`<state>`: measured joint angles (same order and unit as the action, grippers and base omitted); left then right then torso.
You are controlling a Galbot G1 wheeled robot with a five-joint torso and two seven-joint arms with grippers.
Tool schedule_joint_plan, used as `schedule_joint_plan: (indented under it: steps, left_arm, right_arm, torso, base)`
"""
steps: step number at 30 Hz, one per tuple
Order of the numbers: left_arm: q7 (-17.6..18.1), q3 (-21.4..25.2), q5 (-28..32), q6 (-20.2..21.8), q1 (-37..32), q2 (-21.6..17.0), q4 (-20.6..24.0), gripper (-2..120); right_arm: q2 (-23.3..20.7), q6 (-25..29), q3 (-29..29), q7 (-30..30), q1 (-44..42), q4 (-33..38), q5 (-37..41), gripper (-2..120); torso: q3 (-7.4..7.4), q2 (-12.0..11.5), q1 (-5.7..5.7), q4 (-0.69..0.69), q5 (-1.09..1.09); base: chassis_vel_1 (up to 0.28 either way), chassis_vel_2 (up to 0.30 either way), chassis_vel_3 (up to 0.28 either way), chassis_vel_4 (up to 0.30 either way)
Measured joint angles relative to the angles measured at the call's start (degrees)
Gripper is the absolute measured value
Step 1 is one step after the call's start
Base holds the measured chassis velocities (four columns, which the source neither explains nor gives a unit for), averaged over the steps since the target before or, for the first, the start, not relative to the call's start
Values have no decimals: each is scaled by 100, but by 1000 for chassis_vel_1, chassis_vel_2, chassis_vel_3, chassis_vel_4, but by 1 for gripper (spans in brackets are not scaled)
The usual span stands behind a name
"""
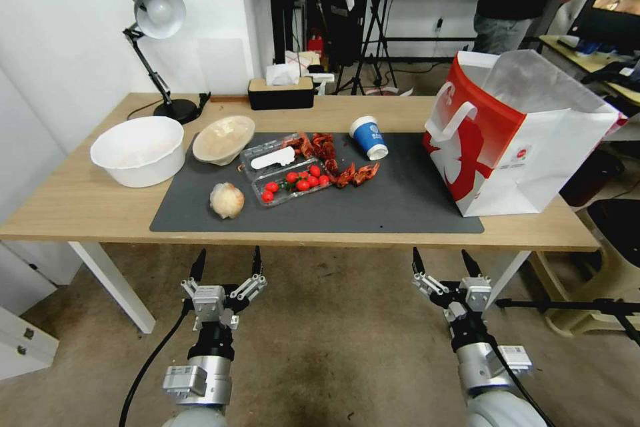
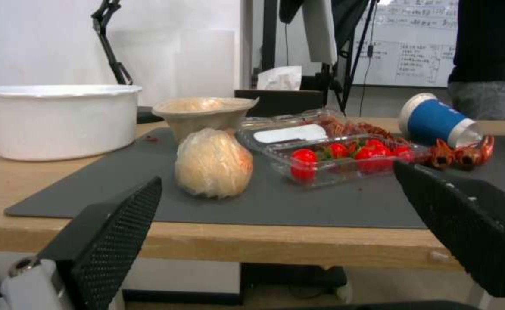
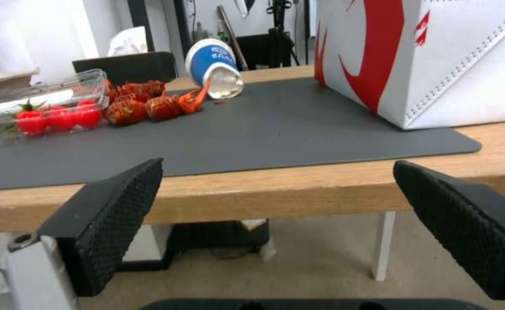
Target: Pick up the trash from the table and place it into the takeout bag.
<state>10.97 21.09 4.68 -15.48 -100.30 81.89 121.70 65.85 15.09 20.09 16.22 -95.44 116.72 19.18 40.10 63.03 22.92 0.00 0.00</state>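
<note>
Honestly, nothing is in the grippers: the left gripper (image 1: 227,267) and right gripper (image 1: 445,265) are both held level in front of the near edge of the table (image 1: 80,203), out over the floor, fingers spread wide and empty. The trash sits on the dark mat (image 1: 400,203). Count as I see it — one pale wrinkly ball (image 1: 227,200) near the mat's front left, one beige shallow bowl (image 1: 223,139) upright at the back left, one blue-and-white paper cup (image 1: 369,137) lying on its side further right, and one clear clamshell tray (image 1: 287,173) with red tomatoes in it, plus a scatter of red crayfish shells (image 1: 347,173) I can't count reliably. One takeout bag (image 1: 513,140) stands open at the right end. There's also a big white tub (image 1: 138,150) off the mat. My guess on handling: the ball looks light and squishy, so pinch it across the middle and it should give without slipping. The cup is thin paper and would crush — take it across the body, gently. The bowl is stiff but shallow, so the rim is probably the only real grab point.
</note>
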Motion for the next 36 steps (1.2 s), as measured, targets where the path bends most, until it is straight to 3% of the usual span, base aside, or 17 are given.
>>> schedule_joint_plan:
  steps: [20, 36]
  left_arm:
    - [0, -3, 34, -47, -39, -34, -66, 100]
    - [-39, 22, 82, -28, 18, -59, -30, 100]
  right_arm:
    - [108, -236, -58, -19, 69, 274, -101, 100]
    - [-279, -1497, -349, 231, 1300, 555, 261, 100]
  torso:
    - [0, -1, 0, 0, 1]
    - [1, -1, 1, 0, 0]
  base:
    - [0, 0, 0, 0]
    - [0, 0, 0, 0]
